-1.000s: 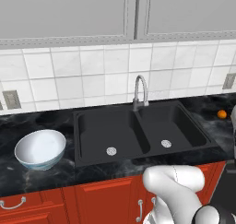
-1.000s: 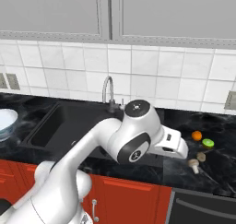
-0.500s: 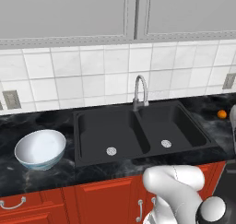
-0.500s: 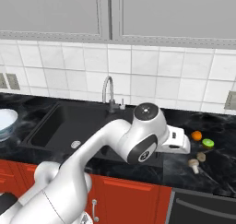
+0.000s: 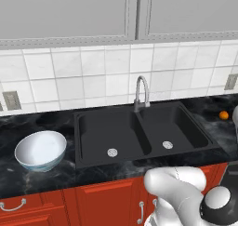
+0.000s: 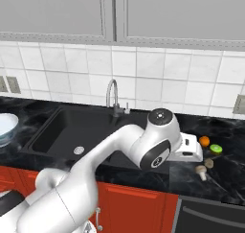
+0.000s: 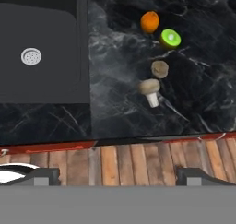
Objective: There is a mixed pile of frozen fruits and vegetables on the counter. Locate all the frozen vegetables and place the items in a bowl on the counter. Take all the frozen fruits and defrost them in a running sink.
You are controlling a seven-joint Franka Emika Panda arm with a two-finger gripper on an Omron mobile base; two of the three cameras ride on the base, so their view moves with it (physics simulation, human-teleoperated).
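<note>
With its fingers spread wide and empty, the end effector (image 7: 118, 174) is hovering above the surface (image 7: 120, 57) right of the sink (image 7: 41, 48), and it should be descending squarely over the nearer mushroom (image 7: 150, 90), avoiding its neighbour (image 7: 160, 69).

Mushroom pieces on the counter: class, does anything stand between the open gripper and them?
Nothing visible does. The two mushroom pieces lie on bare counter right of the sink, beside the orange ball and the halved green kiwi. The gripper hangs above, fingers spread wide, holding nothing.
</note>
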